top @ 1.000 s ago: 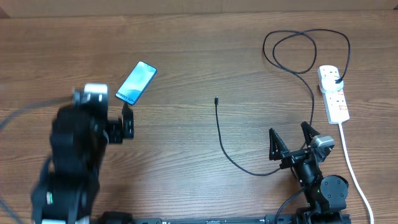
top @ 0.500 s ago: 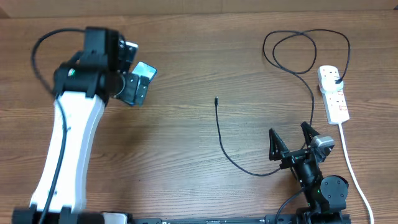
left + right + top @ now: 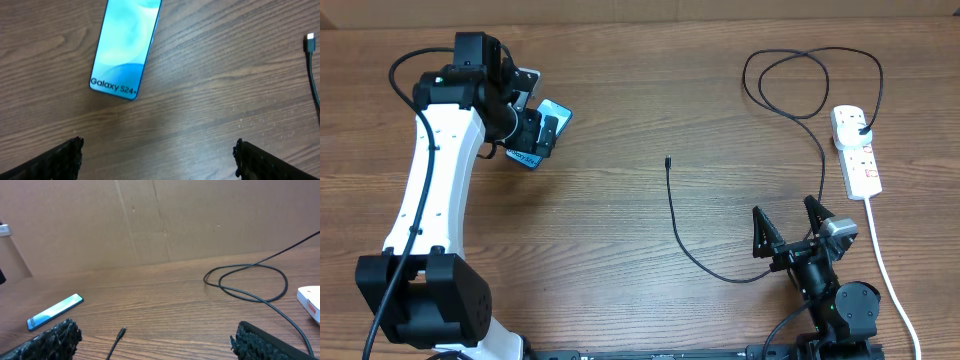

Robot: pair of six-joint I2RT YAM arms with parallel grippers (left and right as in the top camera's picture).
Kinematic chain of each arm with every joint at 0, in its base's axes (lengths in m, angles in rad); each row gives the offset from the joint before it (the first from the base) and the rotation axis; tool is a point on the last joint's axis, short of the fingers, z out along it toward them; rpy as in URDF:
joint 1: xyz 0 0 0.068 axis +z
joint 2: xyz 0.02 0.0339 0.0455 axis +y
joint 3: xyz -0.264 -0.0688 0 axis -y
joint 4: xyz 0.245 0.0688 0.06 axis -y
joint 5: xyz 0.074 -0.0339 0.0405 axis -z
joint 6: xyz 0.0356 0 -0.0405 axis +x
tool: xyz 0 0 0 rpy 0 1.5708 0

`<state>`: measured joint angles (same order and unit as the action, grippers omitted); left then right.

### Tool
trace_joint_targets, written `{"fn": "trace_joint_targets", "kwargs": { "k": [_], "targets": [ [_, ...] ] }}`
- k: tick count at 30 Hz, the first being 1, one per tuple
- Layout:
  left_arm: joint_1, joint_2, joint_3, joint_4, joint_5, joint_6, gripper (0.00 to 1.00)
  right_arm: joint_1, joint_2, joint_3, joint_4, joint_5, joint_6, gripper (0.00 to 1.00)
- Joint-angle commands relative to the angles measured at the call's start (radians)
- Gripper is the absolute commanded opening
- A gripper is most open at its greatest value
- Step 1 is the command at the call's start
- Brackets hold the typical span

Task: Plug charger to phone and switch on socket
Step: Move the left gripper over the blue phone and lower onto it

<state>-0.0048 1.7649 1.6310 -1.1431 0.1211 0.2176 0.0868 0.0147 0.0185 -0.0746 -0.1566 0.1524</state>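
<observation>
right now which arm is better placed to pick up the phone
Left. The left jaws, open, hang right by the phone, which lies large in the left wrist view. The right jaws, also open, sit far off near the socket, with the phone small and distant in their view.

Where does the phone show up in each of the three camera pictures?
Overhead: phone upper left, partly hidden under the left tool.
Left wrist: phone at top, left of centre, running off the top edge.
Right wrist: phone far left, lying flat.
Shared landmark: the charger's connector tip, right of the phone in all three.
</observation>
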Motion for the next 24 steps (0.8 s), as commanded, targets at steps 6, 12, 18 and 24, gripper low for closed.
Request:
{"fn": "trace_joint_targets", "kwargs": {
  "k": [6, 12, 18, 24],
  "targets": [
    [-0.001, 0.025, 0.031, 0.049, -0.044, 0.075, 0.99, 0.006, -0.009, -0.010, 0.005, 0.006, -0.008, 1.00],
    [-0.002, 0.079, 0.031, 0.063, -0.063, 0.192, 1.00, 0.006, -0.009, -0.010, 0.005, 0.006, -0.008, 1.00],
    [-0.002, 0.172, 0.031, 0.088, -0.092, 0.309, 0.99, 0.006, -0.009, -0.010, 0.005, 0.006, -0.008, 1.00],
    [-0.002, 0.253, 0.031, 0.147, -0.110, 0.413, 0.99, 0.006, -0.009, -0.010, 0.005, 0.006, -0.008, 1.00]
  ]
}}
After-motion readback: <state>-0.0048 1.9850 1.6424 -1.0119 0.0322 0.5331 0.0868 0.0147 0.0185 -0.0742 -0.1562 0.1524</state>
